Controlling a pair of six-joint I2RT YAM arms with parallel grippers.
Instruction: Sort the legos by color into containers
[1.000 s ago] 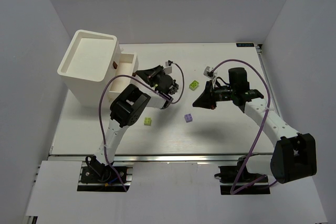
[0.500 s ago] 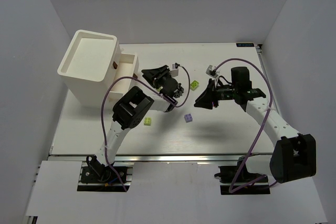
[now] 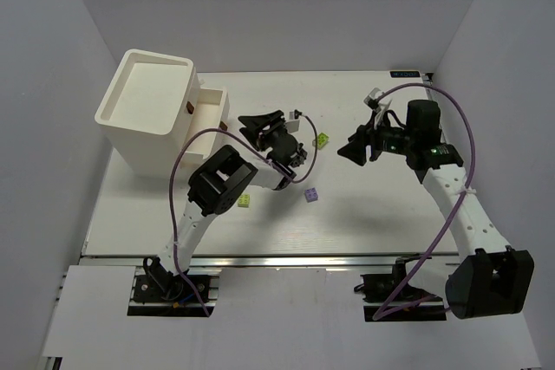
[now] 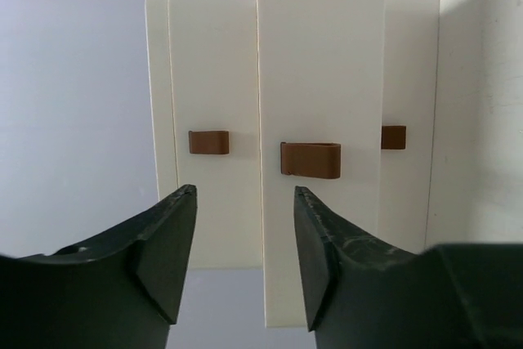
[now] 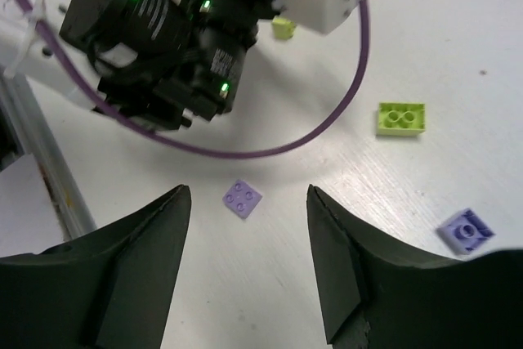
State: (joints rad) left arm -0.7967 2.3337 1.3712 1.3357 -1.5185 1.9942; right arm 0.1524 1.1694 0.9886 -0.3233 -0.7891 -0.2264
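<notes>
Both arms have shifted since the earlier frame: the left gripper has backed away from the drawers, the right gripper has pulled back toward its own side, and both pairs of jaws have parted.

Nearest the bases, 1 yellow-green brick and 1 lavender brick lie apart on the table. Farther out, a 2nd yellow-green brick sits between the 2 grippers. The right gripper's jaws stand wide and empty above a flat lavender piece. The left gripper's jaws are moderately wide, hold nothing, and face a brown knob. Farthest left stands the cream box, with 1 drawer pulled out.

These bricks look light, rigid and slick. I judge a pinch across 2 flat side walls safest, since a grip on the studs may let a brick squirt free.
</notes>
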